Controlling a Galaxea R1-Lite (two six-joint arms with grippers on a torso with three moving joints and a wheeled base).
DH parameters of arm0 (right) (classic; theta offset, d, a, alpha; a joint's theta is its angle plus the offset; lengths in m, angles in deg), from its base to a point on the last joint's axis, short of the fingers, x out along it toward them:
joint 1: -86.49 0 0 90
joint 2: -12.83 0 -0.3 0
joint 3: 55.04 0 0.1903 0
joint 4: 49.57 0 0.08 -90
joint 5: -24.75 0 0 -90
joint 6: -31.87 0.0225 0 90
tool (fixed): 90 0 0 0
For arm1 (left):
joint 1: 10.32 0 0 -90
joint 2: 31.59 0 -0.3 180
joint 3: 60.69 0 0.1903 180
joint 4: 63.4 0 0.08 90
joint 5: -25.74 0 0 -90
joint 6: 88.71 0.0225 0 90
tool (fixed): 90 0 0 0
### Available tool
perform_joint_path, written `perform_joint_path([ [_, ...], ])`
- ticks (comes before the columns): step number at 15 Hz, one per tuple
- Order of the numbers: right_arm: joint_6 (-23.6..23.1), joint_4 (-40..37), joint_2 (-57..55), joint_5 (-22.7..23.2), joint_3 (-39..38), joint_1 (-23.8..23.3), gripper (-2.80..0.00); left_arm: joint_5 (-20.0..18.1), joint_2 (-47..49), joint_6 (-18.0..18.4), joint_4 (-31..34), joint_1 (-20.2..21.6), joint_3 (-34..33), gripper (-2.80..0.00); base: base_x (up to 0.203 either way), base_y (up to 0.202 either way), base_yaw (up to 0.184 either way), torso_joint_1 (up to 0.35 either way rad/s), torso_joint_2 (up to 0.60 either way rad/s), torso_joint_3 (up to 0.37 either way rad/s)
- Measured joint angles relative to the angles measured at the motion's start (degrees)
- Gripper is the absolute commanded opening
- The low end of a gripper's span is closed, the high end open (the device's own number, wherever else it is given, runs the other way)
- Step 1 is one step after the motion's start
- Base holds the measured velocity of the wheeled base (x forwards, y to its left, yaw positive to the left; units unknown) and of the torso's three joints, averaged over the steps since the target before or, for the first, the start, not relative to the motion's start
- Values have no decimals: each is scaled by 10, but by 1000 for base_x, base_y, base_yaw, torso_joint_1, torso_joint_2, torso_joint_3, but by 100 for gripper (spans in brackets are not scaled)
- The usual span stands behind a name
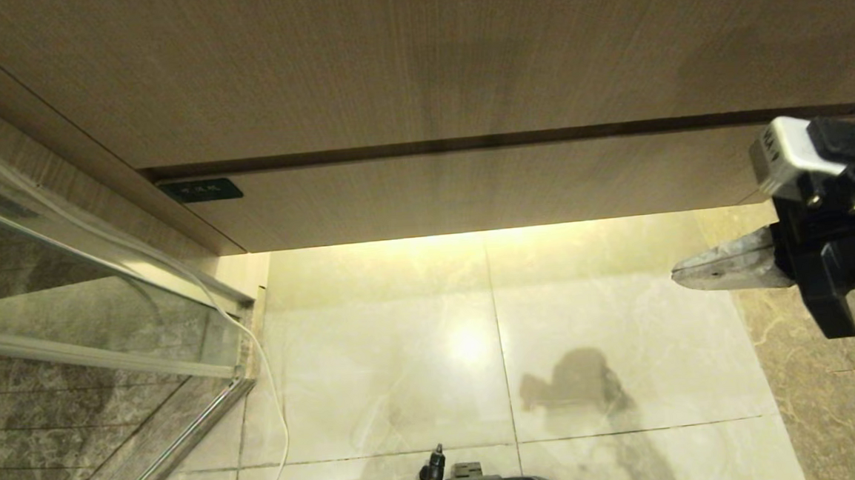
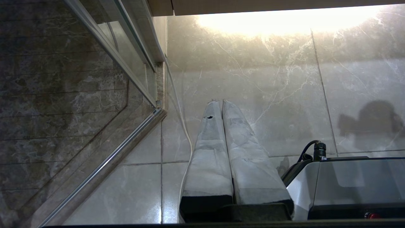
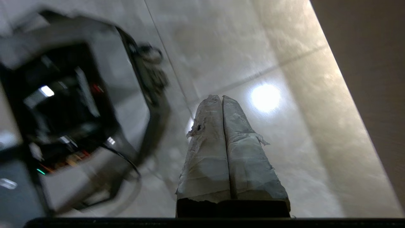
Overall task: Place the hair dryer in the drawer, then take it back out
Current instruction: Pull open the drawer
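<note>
- Pale marble floor (image 1: 375,362) lies below the closed drawer (image 1: 469,193); no view shows the hair dryer.
- Head view alone shows the right gripper (image 1: 678,275), pressed together, empty.
- Left wrist view alone shows the left gripper (image 2: 218,102), closed, empty.

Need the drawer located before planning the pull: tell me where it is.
In the head view the drawer sits shut, spanning the middle under the taller wood panel, above the lit floor tiles; the right hand hovers at its right end.

Closed drawer (image 1: 469,193) front; glass partition (image 1: 68,314) leftward.
</note>
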Motion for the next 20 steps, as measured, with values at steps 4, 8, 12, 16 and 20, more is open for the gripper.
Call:
perform_joint_path([
  [4, -48, 25, -45, -90, -11, -24, -280, 0, 0, 0, 0, 0, 0, -280, 0, 0, 0, 0, 0, 0],
  [8, 41, 112, -98, -189, -1, -15, 0, 0, 0, 0, 0, 0, 0, -280, 0, 0, 0, 0, 0, 0],
  [12, 55, 242, -143, -289, 13, 18, 0, 0, 0, 0, 0, -1, 0, -280, 0, 0, 0, 0, 0, 0],
  [16, -27, 324, -158, -111, 7, 18, 0, 0, 0, 0, 0, -1, 0, -280, 0, 0, 0, 0, 0, 0],
  [20, -143, 364, -154, -42, -21, 3, 0, 0, 0, 0, 0, 0, 0, -280, 0, 0, 0, 0, 0, 0],
])
